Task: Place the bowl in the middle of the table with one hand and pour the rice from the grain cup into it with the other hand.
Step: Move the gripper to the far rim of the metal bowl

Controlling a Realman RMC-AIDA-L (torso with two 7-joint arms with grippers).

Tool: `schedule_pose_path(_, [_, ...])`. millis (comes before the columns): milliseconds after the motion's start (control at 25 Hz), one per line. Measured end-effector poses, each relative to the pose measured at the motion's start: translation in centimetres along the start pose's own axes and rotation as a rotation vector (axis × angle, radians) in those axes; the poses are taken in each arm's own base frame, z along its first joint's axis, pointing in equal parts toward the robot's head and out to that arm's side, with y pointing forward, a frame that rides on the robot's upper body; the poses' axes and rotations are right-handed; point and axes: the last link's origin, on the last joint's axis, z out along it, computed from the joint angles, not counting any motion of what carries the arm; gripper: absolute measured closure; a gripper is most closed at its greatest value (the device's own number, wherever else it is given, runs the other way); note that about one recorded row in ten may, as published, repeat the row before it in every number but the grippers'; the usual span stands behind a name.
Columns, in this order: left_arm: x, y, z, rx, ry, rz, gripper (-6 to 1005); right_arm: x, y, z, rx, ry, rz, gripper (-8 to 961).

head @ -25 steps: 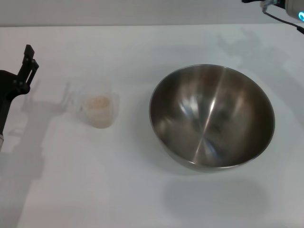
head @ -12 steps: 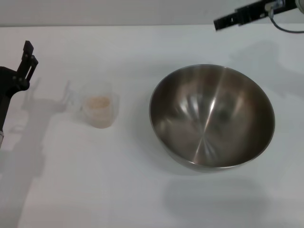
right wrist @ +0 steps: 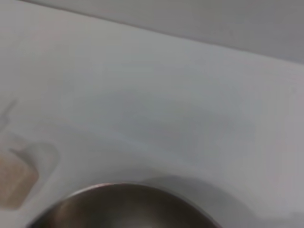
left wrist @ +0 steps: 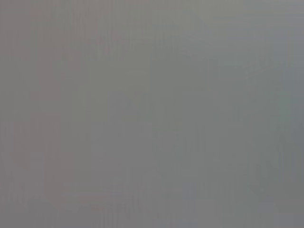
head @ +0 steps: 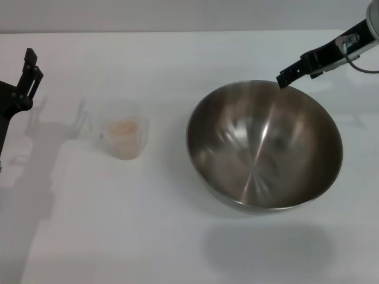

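Overhead, right tool point(head: 284, 79) slants toward bowl point(head: 264, 145) rim.

Big shiny steel bowl point(head: 265, 145) sits upright, empty, right of centre on the white bench point(head: 177, 236). Small clear grain cup point(head: 122, 136) with rice point(head: 122, 126) stands well left.

shiny steel bowl point(head: 264, 145), clear plastic cup point(head: 123, 136)

One bowl point(head: 265, 146), one grain cup point(head: 122, 135) of rice point(head: 122, 126), two hands, left point(head: 26, 74) and right point(head: 285, 77), one table point(head: 118, 225).
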Motion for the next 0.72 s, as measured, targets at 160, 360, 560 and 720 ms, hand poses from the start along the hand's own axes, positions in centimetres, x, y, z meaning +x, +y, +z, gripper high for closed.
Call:
schedule_pose_path(160, [0.0, 0.1, 0.2, -0.004, 0.002, 0.001, 183, 0.3, -0.3, 0.5, -0.005, 0.022, 0.006, 195])
schedule_pose_path(360, [0.1, 0.2, 0.4, -0.007, 0.007, -0.002, 184, 0.7, -0.9, 0.8, 0.010, 0.040, 0.006, 195])
schedule_pose_path(560, [0.1, 0.4, 0.5, -0.009, 0.008, -0.004, 184, 1.4, -1.2, 1.7, 0.001, 0.078, 0.003, 195])
schedule_pose_path(720, [0.2, 0.4, 0.5, -0.009, 0.010, -0.009, 184, 2.0, -1.2, 2.5, -0.013, 0.100, 0.000, 196])
